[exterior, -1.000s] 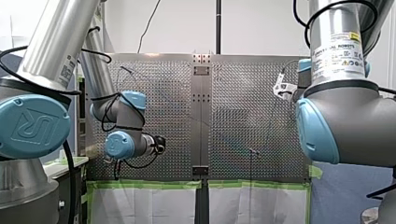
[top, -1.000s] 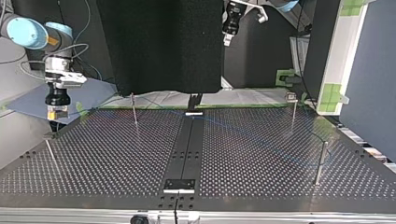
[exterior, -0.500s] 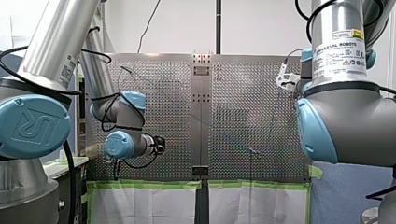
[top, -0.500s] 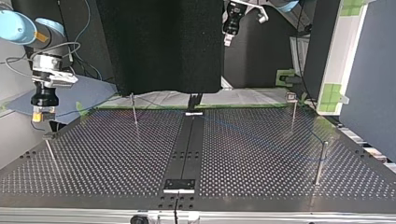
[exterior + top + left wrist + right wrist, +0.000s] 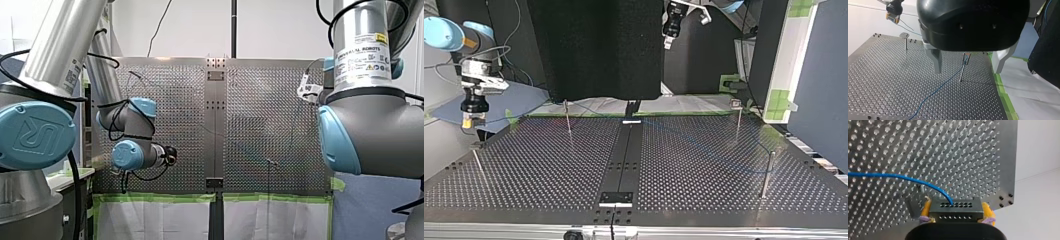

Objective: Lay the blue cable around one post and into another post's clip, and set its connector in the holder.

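Observation:
My right gripper (image 5: 955, 216) is shut on the metal connector (image 5: 955, 208), its yellow pads (image 5: 926, 208) on either side. The blue cable (image 5: 898, 177) leaves the connector and runs over the perforated plate. In the top view my right gripper (image 5: 473, 120) hangs just off the table's left corner, above and behind the holder post (image 5: 476, 147). From there the cable (image 5: 704, 150) crosses the table toward a post (image 5: 767, 175) at the right. My left gripper (image 5: 968, 66) is open and high, with a clip post (image 5: 963, 68) and the cable (image 5: 938, 87) below it.
Thin posts stand on the perforated table (image 5: 549, 170): one at the back left (image 5: 568, 117), one at the back right (image 5: 737, 120). A black panel (image 5: 594, 50) rises behind the table. Green tape (image 5: 1003, 97) edges the plate. My left gripper (image 5: 667, 41) stays up at the back.
In the top view my right gripper carried the connector a little further left, already off the table's corner. The cable's slack followed. My left arm kept still.

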Robot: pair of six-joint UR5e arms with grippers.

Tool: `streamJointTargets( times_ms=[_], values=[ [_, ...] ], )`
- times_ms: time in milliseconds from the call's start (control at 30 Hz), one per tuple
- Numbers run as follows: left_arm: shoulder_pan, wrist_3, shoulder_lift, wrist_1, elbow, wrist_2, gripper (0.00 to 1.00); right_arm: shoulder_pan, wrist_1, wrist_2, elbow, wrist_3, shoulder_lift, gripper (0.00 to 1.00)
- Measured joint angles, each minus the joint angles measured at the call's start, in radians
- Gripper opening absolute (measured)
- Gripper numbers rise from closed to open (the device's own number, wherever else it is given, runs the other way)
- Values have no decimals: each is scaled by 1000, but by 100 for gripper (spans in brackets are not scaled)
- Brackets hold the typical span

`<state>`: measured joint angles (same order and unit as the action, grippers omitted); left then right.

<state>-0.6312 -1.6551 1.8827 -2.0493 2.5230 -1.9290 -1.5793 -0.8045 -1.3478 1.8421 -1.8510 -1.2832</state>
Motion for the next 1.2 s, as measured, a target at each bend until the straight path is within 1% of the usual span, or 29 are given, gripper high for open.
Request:
streamJointTargets(
  times_ms=[67,167,267,300,400,500,600,667,767,900,1100,1200],
  values=[
    [0,0,0,-1,0,0,100,5,12,0,-12,12,13,0],
    [0,0,0,-1,0,0,100,10,37,1,-37,37,39,0],
    [0,0,0,-1,0,0,100,14,64,0,-64,64,62,0],
    [0,0,0,-1,-1,0,100,16,76,0,-76,76,72,0],
    [0,-1,0,-5,-5,-1,100,18,104,-2,-104,104,94,0],
    [0,0,0,-22,-11,-5,100,18,129,-3,-129,128,104,0],
    [0,0,0,-37,-16,-14,100,18,155,-2,-155,140,107,0],
    [1,0,0,-42,-17,-18,100,19,171,-1,-169,145,108,0],
    [1,-2,0,-47,-18,-25,100,21,199,0,-192,162,108,0],
    [2,-3,0,-60,-22,-35,100,27,236,1,-212,192,109,0],
    [2,-3,0,-67,-24,-37,100,35,286,-1,-216,213,113,0],
    [2,-3,0,-68,-24,-37,100,35,294,-2,-218,215,124,0]
  ],
)
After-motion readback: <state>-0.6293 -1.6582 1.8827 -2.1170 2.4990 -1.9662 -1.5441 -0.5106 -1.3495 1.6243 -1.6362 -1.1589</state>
